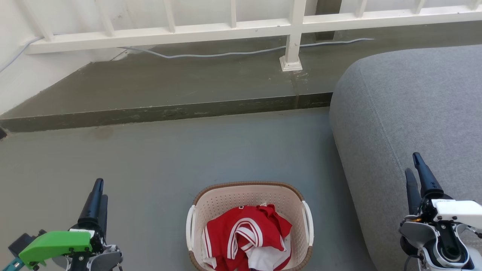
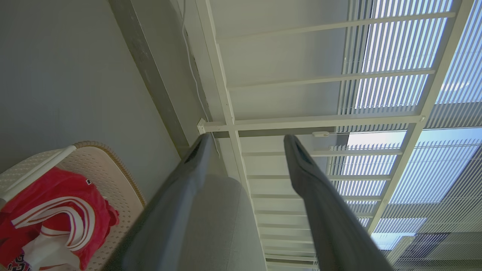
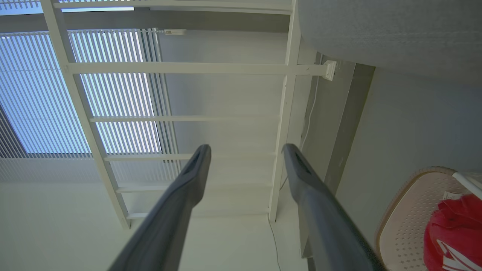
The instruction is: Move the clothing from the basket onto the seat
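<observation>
The cream basket (image 1: 211, 205) with a brown rim stands on the grey floor at the bottom centre, holding crumpled red clothing (image 1: 246, 235) with white stripes. The grey seat (image 1: 406, 109) fills the right side. My left gripper (image 1: 98, 190) hangs open to the left of the basket, and my right gripper (image 1: 413, 165) is open over the seat's near part; both are empty. The left wrist view has the basket (image 2: 113, 177) and clothing (image 2: 56, 199) at lower left, past the left gripper (image 2: 246, 141). In the right wrist view the right gripper (image 3: 246, 148) stands open, with the basket (image 3: 406, 210) and clothing (image 3: 452, 229) at lower right.
A raised dark concrete step (image 1: 165, 111) crosses the floor beyond the basket. A white railing (image 1: 226, 32) with a post (image 1: 292, 56) runs along the back, and a grey cable (image 1: 226, 54) lies under it. Open floor lies between the left gripper and the basket.
</observation>
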You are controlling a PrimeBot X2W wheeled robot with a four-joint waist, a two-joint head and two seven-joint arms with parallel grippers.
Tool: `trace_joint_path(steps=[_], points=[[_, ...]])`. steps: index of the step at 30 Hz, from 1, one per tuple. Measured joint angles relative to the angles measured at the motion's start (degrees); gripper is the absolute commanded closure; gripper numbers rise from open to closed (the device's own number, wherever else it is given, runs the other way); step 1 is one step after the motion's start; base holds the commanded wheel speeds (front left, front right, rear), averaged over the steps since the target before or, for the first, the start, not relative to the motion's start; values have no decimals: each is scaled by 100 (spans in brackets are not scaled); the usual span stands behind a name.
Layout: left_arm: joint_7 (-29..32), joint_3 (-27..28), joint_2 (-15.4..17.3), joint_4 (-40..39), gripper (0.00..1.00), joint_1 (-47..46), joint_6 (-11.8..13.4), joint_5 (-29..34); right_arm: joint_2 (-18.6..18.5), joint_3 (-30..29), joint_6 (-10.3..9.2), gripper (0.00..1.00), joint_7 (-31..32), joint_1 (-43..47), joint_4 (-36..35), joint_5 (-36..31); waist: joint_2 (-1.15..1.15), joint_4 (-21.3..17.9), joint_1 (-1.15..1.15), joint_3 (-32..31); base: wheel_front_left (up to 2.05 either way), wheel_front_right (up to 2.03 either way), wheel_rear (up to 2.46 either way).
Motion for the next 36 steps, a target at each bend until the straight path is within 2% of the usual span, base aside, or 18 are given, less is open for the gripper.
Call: trace_joint_path(steps=[16,21,36], points=[[-371,-416,405,-380,0,-19,0,1278,-349,390,0,0,-346,-80,-221,-1288,0,4,0,-3,0,0,0],[-494,-494,510,-434,0,-26,0,1850,-491,559,-8,0,-442,-188,-314,-1903,0,8,0,-11,0,0,0],[-782,-982,776,-787,0,-121,234,3485,-711,1109,-310,0,-743,-203,-464,-3519,0,10,0,-22,0,0,0]])
